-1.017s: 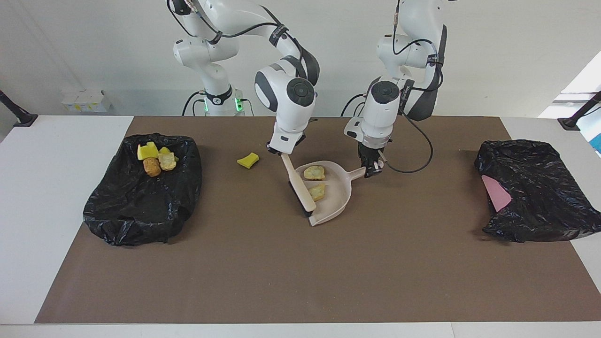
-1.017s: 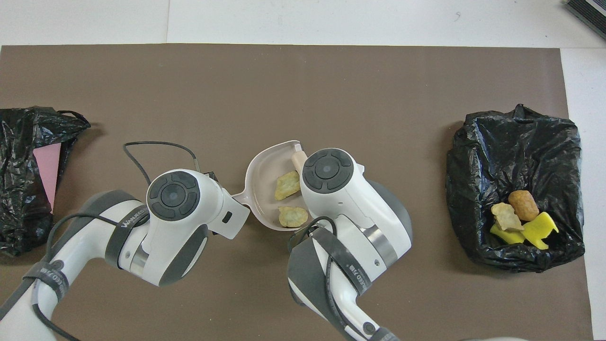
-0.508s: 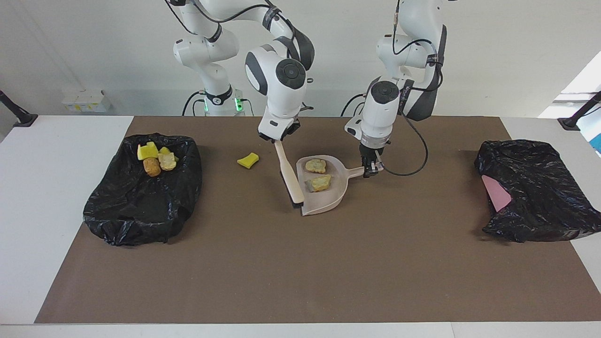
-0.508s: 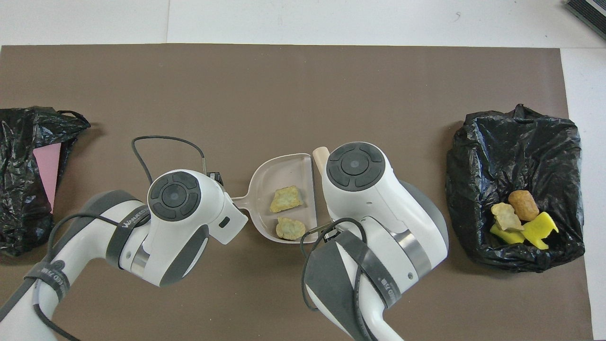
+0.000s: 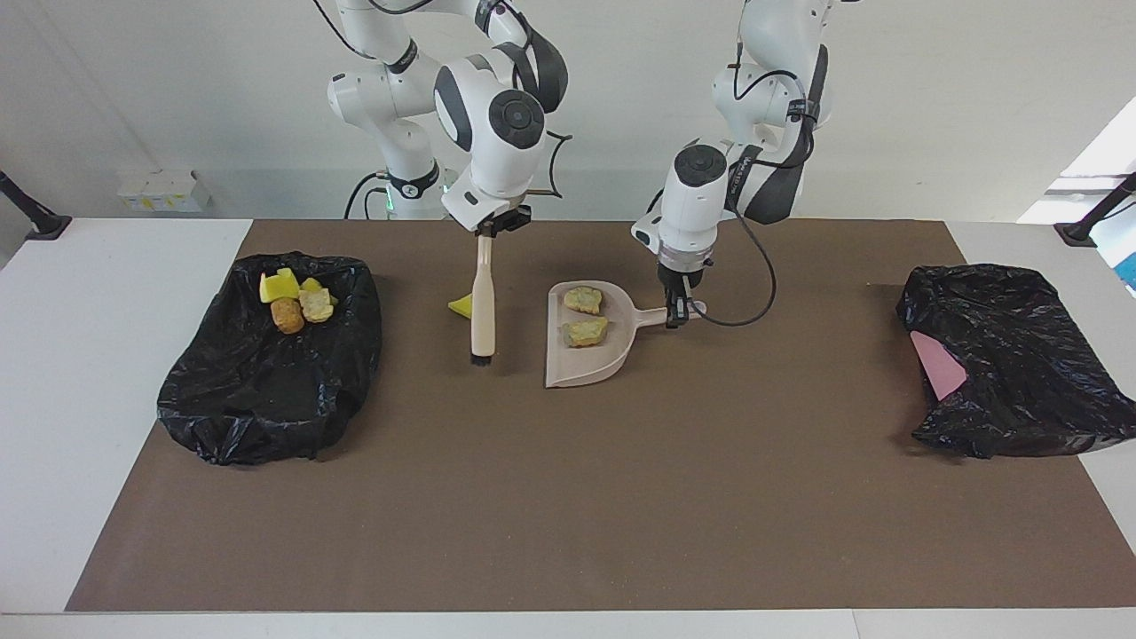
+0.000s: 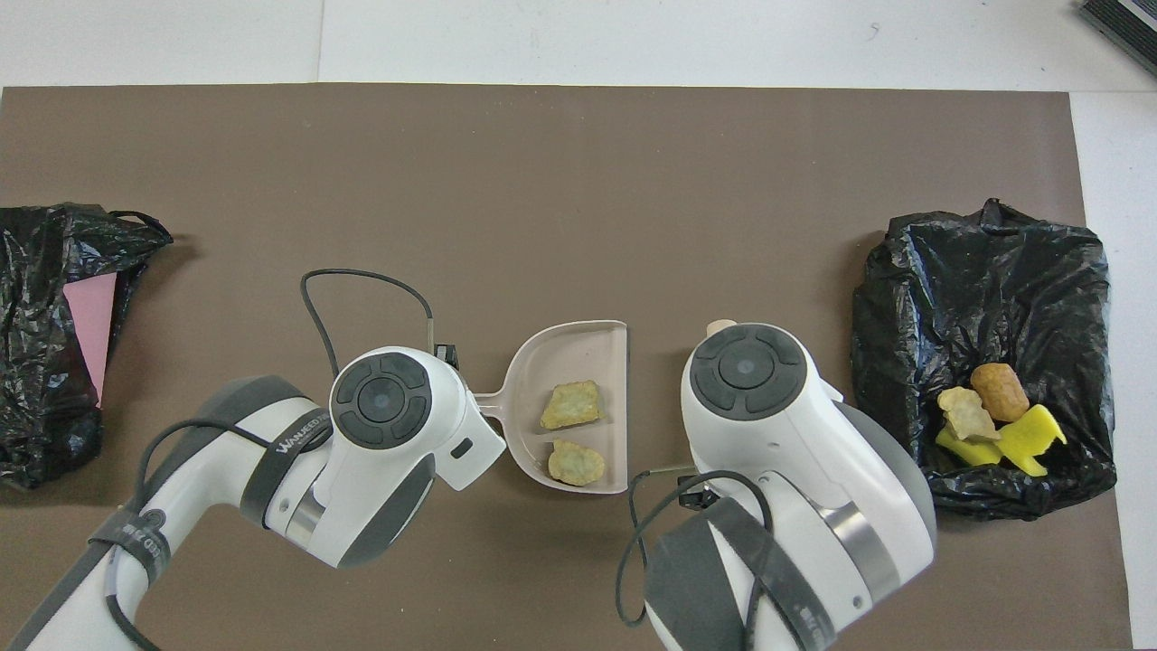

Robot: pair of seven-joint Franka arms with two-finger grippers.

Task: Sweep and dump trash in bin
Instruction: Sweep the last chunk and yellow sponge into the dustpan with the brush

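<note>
Facing view showed the left gripper [image 5: 678, 312] clamped on the dustpan [image 5: 590, 355] handle, two trash pieces [image 5: 585, 315] lying in the pan, the right gripper [image 5: 489, 229] clamped on the hanging brush [image 5: 482, 306], and four pieces in the black bag [image 5: 266, 364].

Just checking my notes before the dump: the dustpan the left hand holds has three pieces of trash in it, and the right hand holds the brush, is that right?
Not quite. The dustpan holds two pieces of trash, not three, as both views show. The left hand does hold its handle, and the right hand does hold the brush.
</note>
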